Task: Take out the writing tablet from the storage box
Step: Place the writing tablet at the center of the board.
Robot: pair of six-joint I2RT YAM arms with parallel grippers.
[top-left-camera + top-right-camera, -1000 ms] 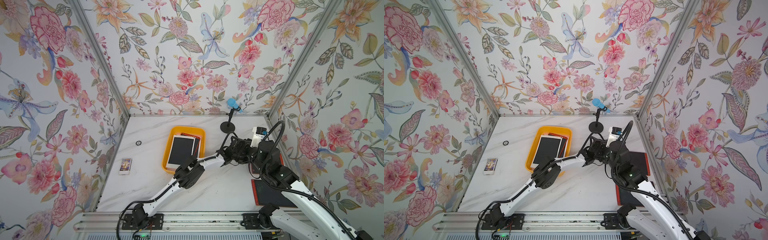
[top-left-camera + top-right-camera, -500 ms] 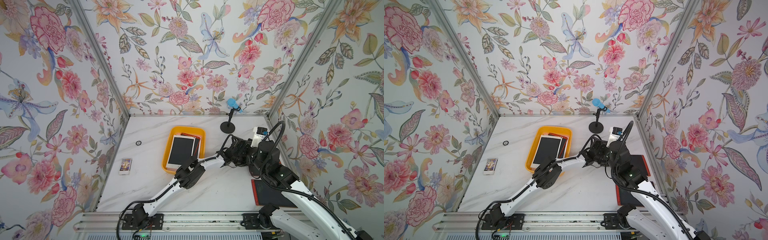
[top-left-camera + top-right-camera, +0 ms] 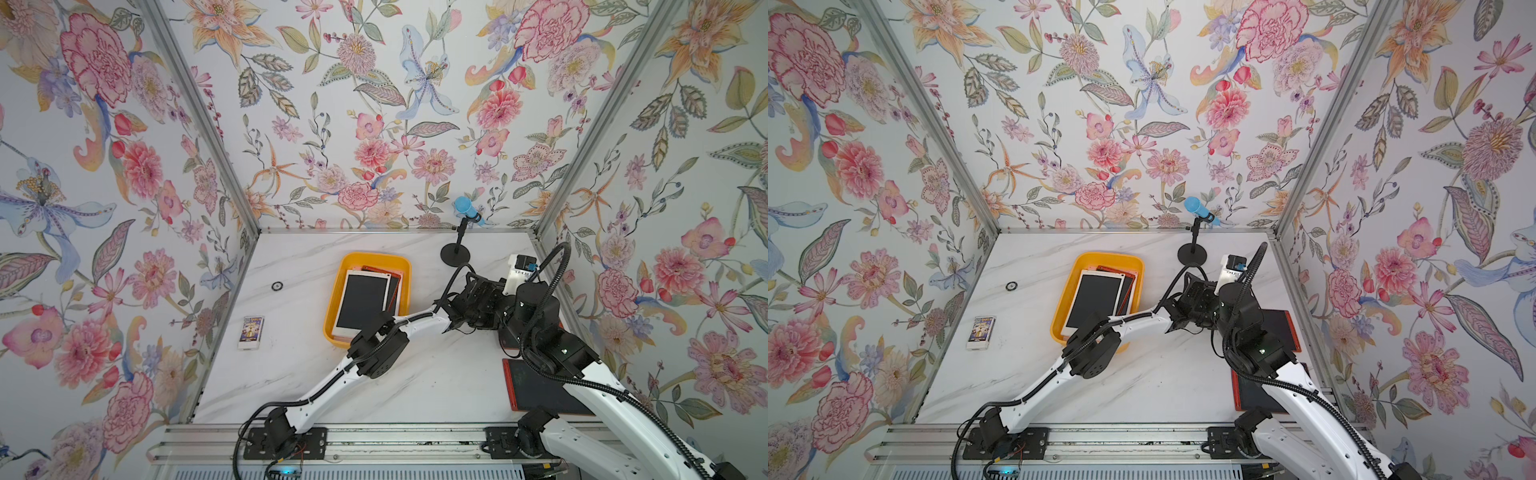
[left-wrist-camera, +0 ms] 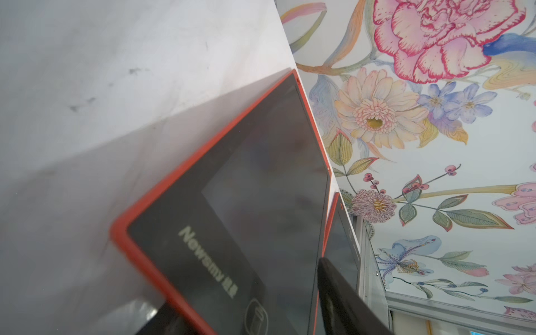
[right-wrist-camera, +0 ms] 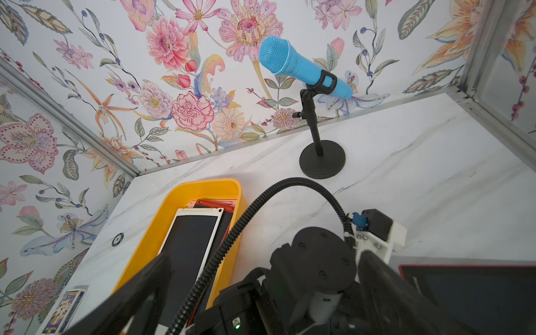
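Yellow box (image 3: 374, 259): seen in both top views mid-surface, nearer the back edge.
White tablet (image 3: 361, 301): laid on top inside the box, over a boxed red tablet (image 3: 382, 272).
Left arm (image 3: 415, 322): stretched past the box's near right corner toward the right edge; its gripper is hidden in the top views.
Red tablet (image 3: 1281, 330): laid out of the box by the right edge, partly covered by the right arm (image 3: 602, 395).
Front tablet (image 3: 536, 390): laid flat by the front right corner.
Mic (image 3: 1198, 209): stood on its stand by the back edge.
Left gripper (image 4: 242, 285): in the left wrist view its fingers (image 4: 342, 295) are spread apart, with the red tablet's near end between them; contact cannot be told. The front tablet's edge is seen just beyond.
Right gripper (image 5: 265, 256): in the right wrist view its fingers are spread wide above the left arm's wrist, gripping nothing.
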